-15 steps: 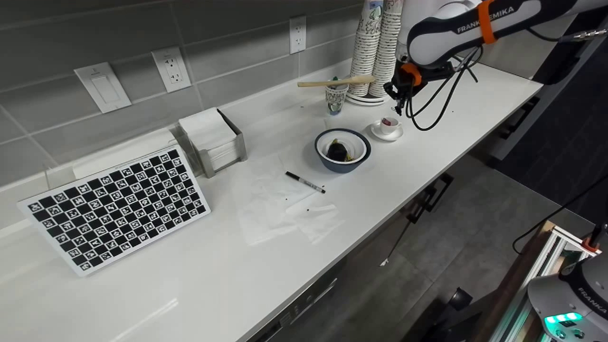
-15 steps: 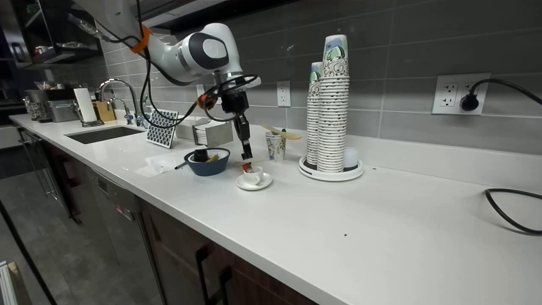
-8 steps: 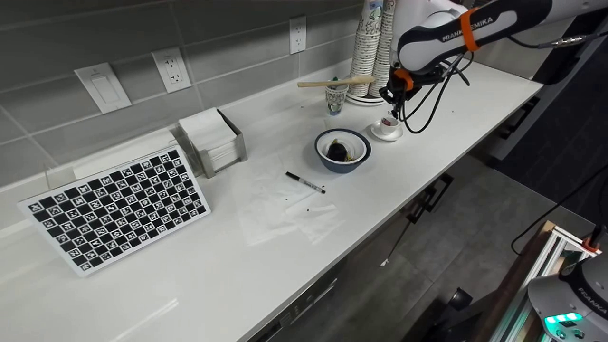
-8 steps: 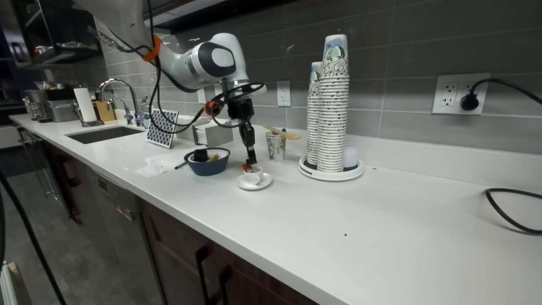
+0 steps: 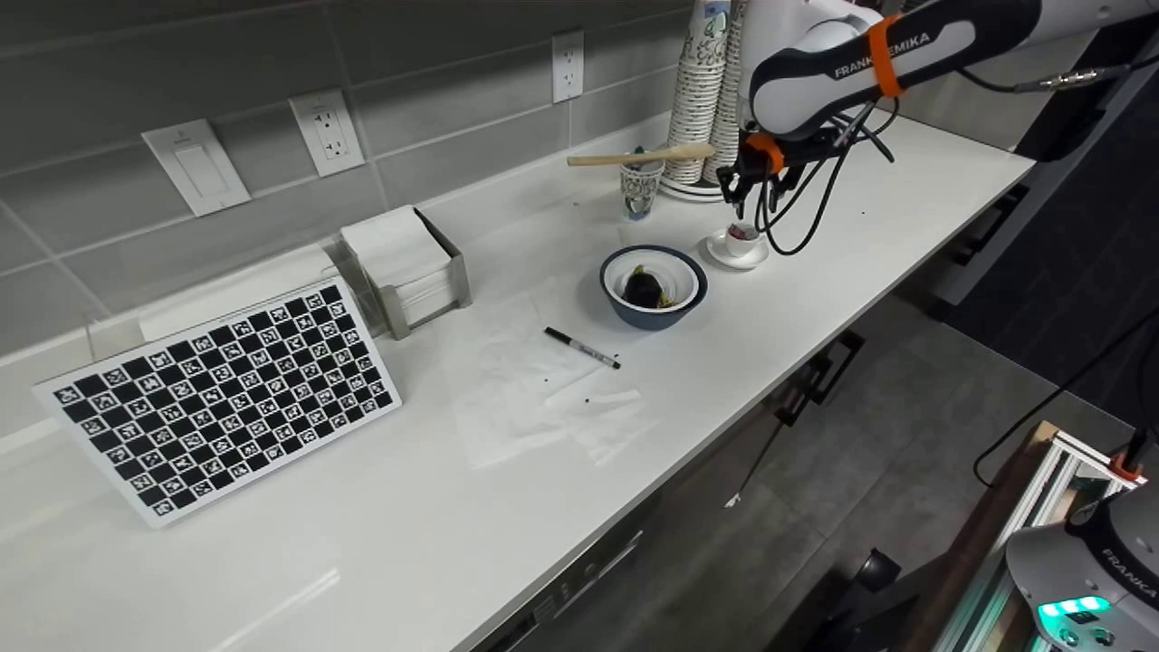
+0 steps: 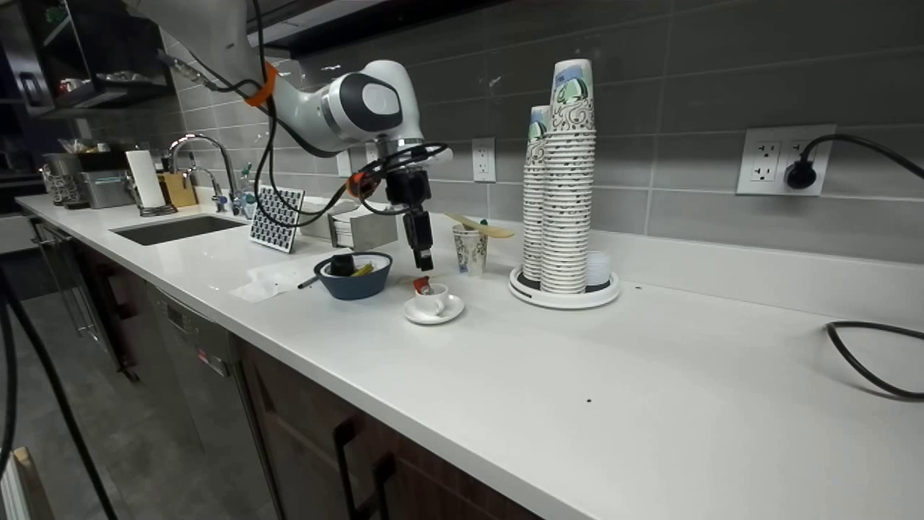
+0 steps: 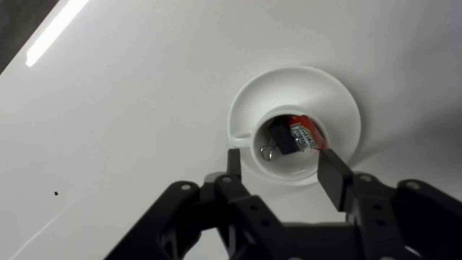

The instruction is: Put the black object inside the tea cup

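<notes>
Black rectangular binder clip (image 7: pixel 283 139) inside the round white tea cup (image 7: pixel 293 168)
In the wrist view its long axis slants from upper left to lower right, silver wire loop (image 7: pixel 267 151) pointing lower left; the black two-fingered gripper (image 7: pixel 279 162) hovers above, fingers spread apart, the clip beneath their gap

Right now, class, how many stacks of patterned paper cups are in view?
2: in an exterior view, the front stack and the back stack stand on one round tray.
</notes>
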### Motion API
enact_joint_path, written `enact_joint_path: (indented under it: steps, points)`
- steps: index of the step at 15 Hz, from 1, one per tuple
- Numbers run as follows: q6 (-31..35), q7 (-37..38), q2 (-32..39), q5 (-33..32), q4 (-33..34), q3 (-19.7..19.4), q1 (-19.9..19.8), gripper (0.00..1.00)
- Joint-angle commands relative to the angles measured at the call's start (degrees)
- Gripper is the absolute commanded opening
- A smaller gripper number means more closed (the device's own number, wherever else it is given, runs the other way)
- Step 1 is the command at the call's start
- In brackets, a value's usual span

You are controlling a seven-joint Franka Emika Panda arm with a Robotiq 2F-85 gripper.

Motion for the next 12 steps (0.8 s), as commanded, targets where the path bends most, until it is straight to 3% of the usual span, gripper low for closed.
enact_joint_path:
  steps: [1,3,7,12]
  points:
    - [-1.86,0.08,-2.45,2.1,-2.3,-0.41,0.86,0.9]
    - [2.13,-3.55,-8.24,2.08,-9.89,0.62,0.95,1.0]
    - [11.53,-9.47,-16.25,-0.83,-22.08,2.67,2.58,1.0]
    - [29.22,-4.96,-26.85,-9.56,-38.17,5.12,4.25,1.0]
